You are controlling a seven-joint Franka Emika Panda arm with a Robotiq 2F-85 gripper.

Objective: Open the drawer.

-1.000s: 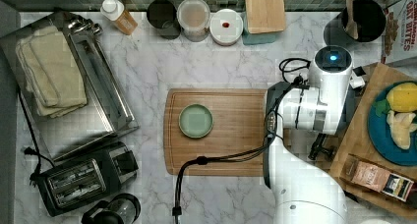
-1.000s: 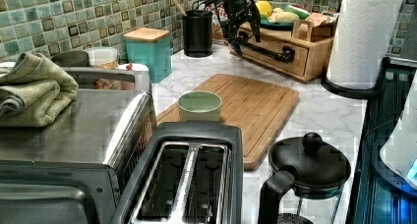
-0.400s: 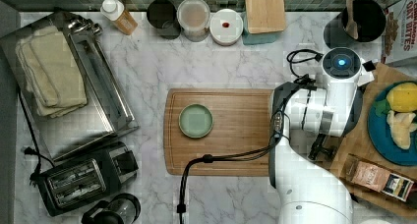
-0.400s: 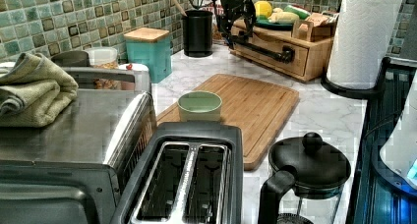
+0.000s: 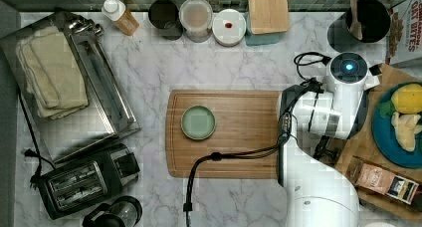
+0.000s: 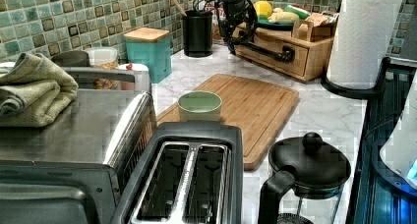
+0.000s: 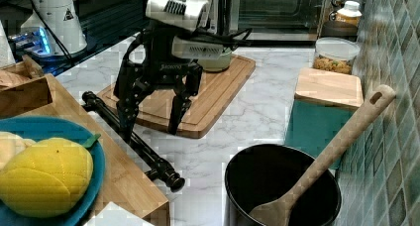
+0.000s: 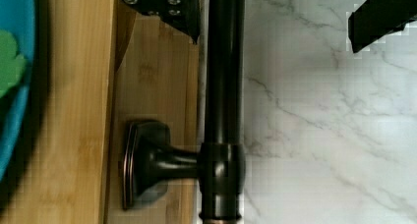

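While the gripper (image 7: 151,119) hangs over the black bar handle (image 7: 133,137) of the drawer (image 6: 287,49), its two fingers (image 7: 179,109) are spread wide, one on each side of the bar, and they hold nothing. The drawer sits shut in the light-wood stand just beside the cutting board (image 5: 239,132). On the board, well apart from the handle, stands a green bowl (image 5: 198,122).

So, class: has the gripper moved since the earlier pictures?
Yes. In the left view the gripper has shifted toward the drawer front, now straddling its black bar handle, fingers open.
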